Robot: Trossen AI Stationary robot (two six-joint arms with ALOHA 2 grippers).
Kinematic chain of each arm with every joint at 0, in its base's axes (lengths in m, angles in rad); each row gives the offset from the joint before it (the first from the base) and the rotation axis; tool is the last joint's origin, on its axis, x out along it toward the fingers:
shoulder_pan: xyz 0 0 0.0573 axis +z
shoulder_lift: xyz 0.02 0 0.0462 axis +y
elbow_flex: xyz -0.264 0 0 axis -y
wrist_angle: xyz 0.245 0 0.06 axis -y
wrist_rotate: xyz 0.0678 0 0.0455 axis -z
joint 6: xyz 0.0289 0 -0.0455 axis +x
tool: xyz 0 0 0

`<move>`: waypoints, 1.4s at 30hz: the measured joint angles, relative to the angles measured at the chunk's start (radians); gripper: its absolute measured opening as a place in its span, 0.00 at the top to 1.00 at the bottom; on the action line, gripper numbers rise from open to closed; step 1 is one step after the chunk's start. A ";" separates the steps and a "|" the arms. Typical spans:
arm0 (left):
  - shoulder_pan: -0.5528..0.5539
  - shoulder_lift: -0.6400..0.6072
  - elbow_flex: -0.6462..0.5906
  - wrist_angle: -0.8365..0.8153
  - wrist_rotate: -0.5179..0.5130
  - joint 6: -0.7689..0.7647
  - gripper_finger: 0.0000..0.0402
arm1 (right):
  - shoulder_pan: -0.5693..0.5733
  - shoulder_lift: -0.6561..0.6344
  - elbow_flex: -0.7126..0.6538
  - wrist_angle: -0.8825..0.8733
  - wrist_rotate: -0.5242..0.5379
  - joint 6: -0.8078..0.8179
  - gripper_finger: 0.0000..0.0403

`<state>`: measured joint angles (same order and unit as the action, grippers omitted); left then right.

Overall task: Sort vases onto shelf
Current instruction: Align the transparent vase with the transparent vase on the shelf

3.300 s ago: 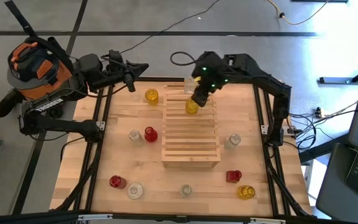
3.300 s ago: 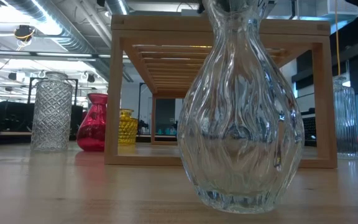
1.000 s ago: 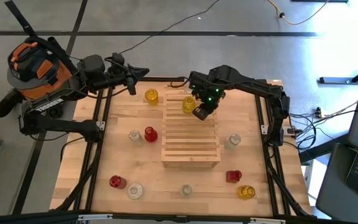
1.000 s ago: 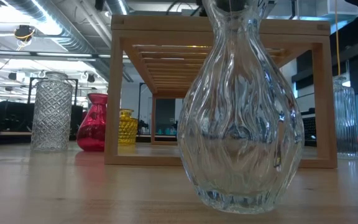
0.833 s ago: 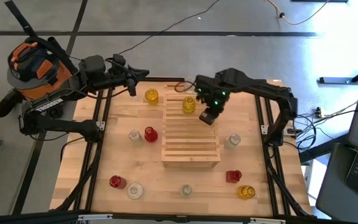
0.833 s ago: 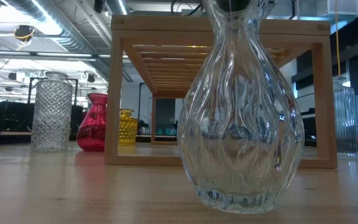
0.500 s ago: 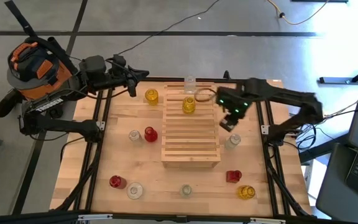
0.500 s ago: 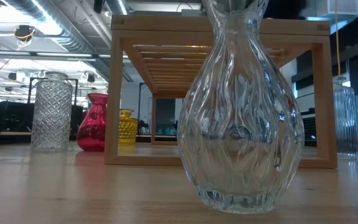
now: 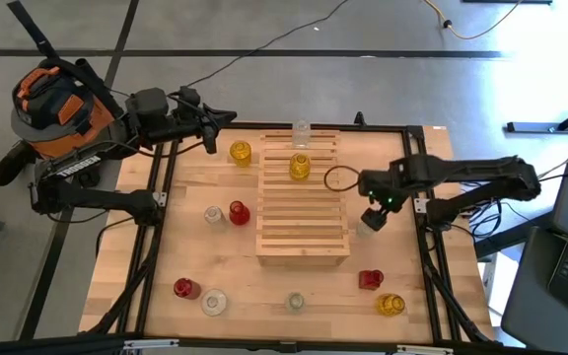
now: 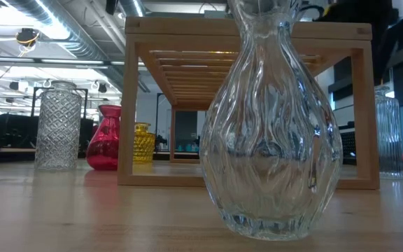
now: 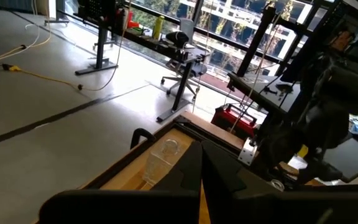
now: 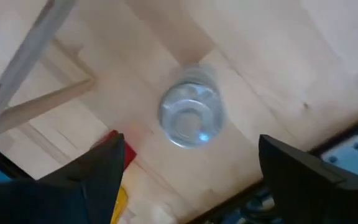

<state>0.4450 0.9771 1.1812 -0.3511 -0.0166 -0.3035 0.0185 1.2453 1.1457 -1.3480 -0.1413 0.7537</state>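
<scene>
Right gripper (image 12: 188, 165) spread wide, holding nothing, right above small clear glass vase (image 12: 189, 116) standing on table at 3 o'clock of light wooden slatted shelf (image 9: 303, 212). Left gripper (image 11: 201, 168) shut, parked at 11 o'clock.

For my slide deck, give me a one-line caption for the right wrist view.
Open right gripper poised directly above a clear vase standing on the wooden table.

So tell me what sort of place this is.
Probably a robotics lab or workshop in an open-plan office. Exposed ceiling ducts run above the desks, office chairs stand by big windows, and a shop vacuum sits on the bare floor beside the table.
</scene>
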 joint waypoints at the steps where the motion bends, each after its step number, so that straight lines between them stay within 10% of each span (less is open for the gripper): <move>1: 0.000 0.000 0.000 0.000 0.000 0.000 1.00 | 0.009 0.003 -0.014 0.012 0.001 0.002 0.22; 8: 0.000 0.000 0.000 0.000 -0.001 -0.001 1.00 | 0.023 0.036 -0.103 0.051 0.018 0.022 0.36; 16: 0.000 0.000 0.000 0.001 -0.031 -0.001 1.00 | 0.021 0.035 -0.101 0.082 0.031 -0.037 0.82; 26: 0.000 0.008 0.000 0.002 -0.070 -0.001 1.00 | 0.021 0.035 -0.024 0.021 0.055 -0.101 1.00; 33: 0.000 0.027 0.000 0.008 -0.069 0.000 1.00 | 0.021 0.034 -0.035 0.121 0.090 -0.083 0.87; 42: 0.000 0.032 0.000 0.003 -0.064 -0.001 1.00 | 0.021 0.034 -0.162 0.364 0.120 -0.068 0.44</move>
<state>0.4448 1.0088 1.1809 -0.3478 -0.0803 -0.3046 0.0391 1.2795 0.9838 -0.9838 -0.0217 0.6856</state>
